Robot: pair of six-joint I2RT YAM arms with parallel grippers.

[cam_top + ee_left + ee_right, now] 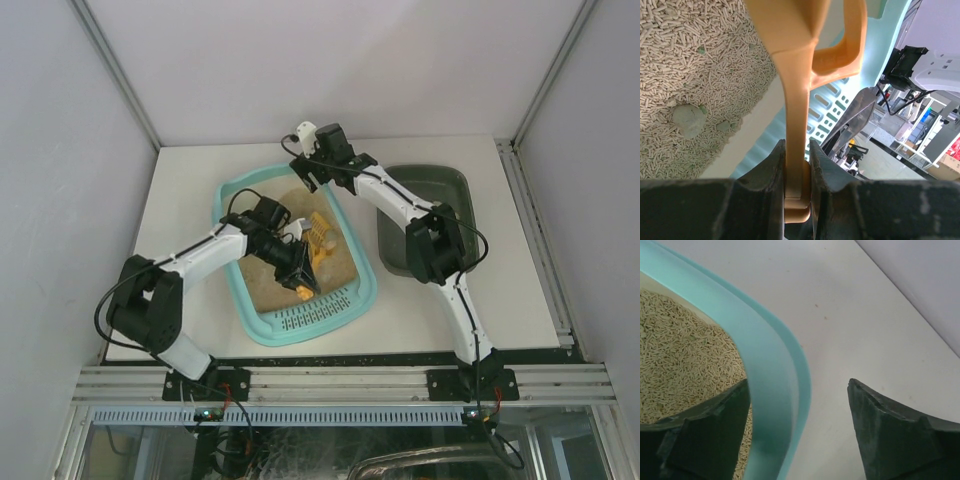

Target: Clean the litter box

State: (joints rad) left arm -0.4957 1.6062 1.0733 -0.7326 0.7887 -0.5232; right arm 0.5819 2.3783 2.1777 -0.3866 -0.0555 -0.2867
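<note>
The litter box is a light turquoise tray holding tan pellets, with a slotted grate at its near end. My left gripper hangs over the litter near the grate, shut on an orange plastic scoop. In the left wrist view the left gripper clamps the scoop's flat orange bar, and a grey-green clump lies in the pellets. My right gripper is at the box's far rim. In the right wrist view the right gripper is open and straddles the rim, one finger over litter and one over table.
A smaller dark grey-green tray stands to the right of the litter box, beside the right arm. White walls with metal frame bars close in the table at the back and sides. Both arm bases sit at the near edge.
</note>
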